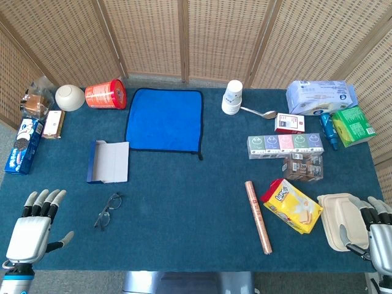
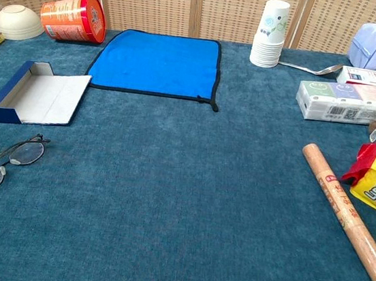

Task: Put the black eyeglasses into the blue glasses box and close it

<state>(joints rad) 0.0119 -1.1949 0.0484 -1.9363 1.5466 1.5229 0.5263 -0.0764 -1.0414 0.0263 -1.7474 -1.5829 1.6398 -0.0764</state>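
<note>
The black eyeglasses point(image 1: 108, 210) lie folded flat on the dark blue tablecloth at the front left; the chest view shows these eyeglasses point(image 2: 3, 166) at its left edge. Behind them the blue glasses box point(image 1: 108, 162) lies open, its white lid flap spread to the right, and the chest view shows the box point(image 2: 37, 92) empty inside. My left hand point(image 1: 33, 229) hovers at the front left corner, fingers spread, holding nothing, left of the glasses. My right hand point(image 1: 378, 229) sits at the front right corner, partly cut off, next to a beige clamshell; its fingers are plainly visible.
A blue cloth point(image 1: 165, 119) lies behind the box. A red can point(image 1: 105, 95), a bowl point(image 1: 70, 97) and snack packs line the far left. A paper cup stack point(image 1: 232, 97), spoon, tissue packs, a yellow snack bag point(image 1: 292, 205), a brown roll point(image 1: 258, 215) and beige clamshell point(image 1: 342, 220) fill the right.
</note>
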